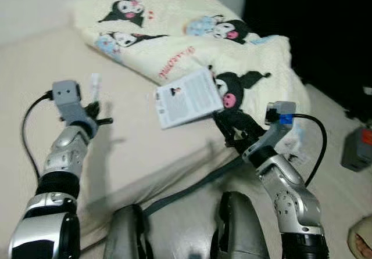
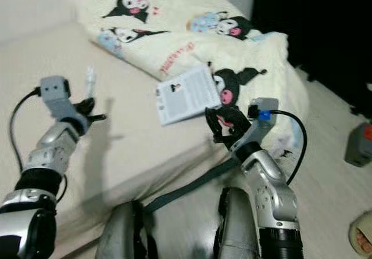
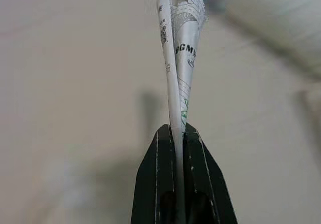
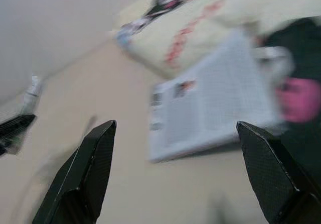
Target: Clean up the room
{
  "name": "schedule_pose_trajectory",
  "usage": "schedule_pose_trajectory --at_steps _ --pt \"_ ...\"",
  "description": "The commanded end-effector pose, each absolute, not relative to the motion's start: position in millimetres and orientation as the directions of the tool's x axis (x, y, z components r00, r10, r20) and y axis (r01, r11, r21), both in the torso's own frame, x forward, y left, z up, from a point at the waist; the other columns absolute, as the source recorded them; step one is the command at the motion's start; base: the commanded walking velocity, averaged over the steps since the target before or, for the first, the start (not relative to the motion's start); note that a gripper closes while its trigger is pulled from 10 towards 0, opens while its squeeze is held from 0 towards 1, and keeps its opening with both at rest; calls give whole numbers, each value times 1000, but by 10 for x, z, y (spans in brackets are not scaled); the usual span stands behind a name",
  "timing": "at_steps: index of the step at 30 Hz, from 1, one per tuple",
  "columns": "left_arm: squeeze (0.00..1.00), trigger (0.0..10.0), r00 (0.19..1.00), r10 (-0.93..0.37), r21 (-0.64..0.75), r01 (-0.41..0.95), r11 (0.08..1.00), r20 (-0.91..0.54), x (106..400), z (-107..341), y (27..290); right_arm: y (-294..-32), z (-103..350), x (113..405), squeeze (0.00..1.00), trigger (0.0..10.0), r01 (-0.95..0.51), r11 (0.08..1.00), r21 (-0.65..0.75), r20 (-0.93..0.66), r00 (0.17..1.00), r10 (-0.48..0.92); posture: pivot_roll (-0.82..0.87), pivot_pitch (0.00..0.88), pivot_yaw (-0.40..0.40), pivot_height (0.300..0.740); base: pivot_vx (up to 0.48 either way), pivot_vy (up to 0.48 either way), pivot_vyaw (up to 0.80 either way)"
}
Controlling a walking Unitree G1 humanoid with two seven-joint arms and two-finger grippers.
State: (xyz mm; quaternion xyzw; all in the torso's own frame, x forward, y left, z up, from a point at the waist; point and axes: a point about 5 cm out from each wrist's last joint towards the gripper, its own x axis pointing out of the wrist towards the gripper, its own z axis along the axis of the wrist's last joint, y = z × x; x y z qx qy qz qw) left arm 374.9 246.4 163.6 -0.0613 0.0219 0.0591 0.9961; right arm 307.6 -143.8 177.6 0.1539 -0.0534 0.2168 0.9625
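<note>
Head views: left hand (image 1: 93,109) is raised over the bed (image 1: 133,148) w/ fingers pressed together on a small white wrapper (image 1: 95,86), which stands up out of the tips, clear of the sheet — prob. litter lifted off the bed for disposal. Right hand (image 1: 228,130) sits near the bed's front edge, just below a book lying flat, half on the sheet and half on the cartoon-print blanket (image 1: 192,32) bunched toward the far right corner of the bed. It looks lined up as the next pick, judging by the hand's aim. A dark band runs along the bottom of the bed's front side, by the pale wood floor (image 1: 331,183); a grey box w/ red top (image 1: 359,147) stands on the floor at right, and the room behind is dark there. Left wrist view: both black fingertips (image 3: 163,148) clamp the crumpled wrapper's lower end, printed foil fanning out above, beige sheet behind. Right wrist view: blurred, the two fingers (image 4: 90,169) spread wide apart, nothing between them, the book framed in the gap, not touched yet.
</note>
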Motion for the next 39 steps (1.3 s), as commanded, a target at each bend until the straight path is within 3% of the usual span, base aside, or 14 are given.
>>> schedule_pose_trajectory --at_steps 1,9,13,17,18,19,23,27,28,37,39 --pt "0 10000 983 142 -85 -152 985 -115 3684 1512 2532 -1368 1743 3041 0 10000 -466 841 275 167 884 436 -76 207 73 575 -480 0 781" --pt "0 10000 979 158 -98 -171 980 -127 3655 1437 2544 -1345 1724 3037 0 10000 -479 830 285 166 878 450 -72 222 72 575 -212 0 780" --pt "0 10000 982 76 -115 -97 989 -171 3698 1302 2298 -1395 1624 3083 0 10000 -400 875 274 101 916 388 -72 232 75 575 0 0 434" --pt "0 10000 982 49 -119 -71 990 -184 3703 1270 2221 -1414 1591 3096 0 10000 -377 887 266 79 926 369 -72 232 75 575 0 0 0" --pt "0 10000 984 -6 -121 -16 992 -179 3708 1252 2095 -1442 1552 3114 0 10000 -337 906 255 50 941 336 -76 236 77 575 0 0 0" --pt "0 10000 977 -132 -126 112 986 -166 3708 1208 1765 -1480 1530 3113 0 10000 -311 914 262 39 949 312 -78 241 77 575 0 0 0" --pt "0 10000 973 -168 -131 147 980 -161 3703 1200 1671 -1489 1529 3110 0 10000 -307 914 266 39 951 308 -78 241 77 575 0 0 0" --pt "0 10000 960 -240 -138 221 966 -147 3712 1205 1413 -1498 1527 3104 0 10000 -300 917 264 36 953 301 -88 246 78 575 0 0 0" --pt "0 10000 949 -288 -139 270 953 -126 3731 1253 1214 -1501 1527 3087 0 10000 -293 918 265 35 955 295 -92 250 81 575 0 0 0" --pt "0 10000 952 -291 -151 274 950 -100 3792 1339 1087 -1488 1516 3055 0 10000 -289 918 271 37 956 290 -99 260 86 575 0 0 0" --pt "0 10000 972 -224 -162 211 964 -64 3868 1465 1069 -1478 1527 3017 0 10000 -285 919 271 41 958 285 -114 282 90 575 0 0 0"
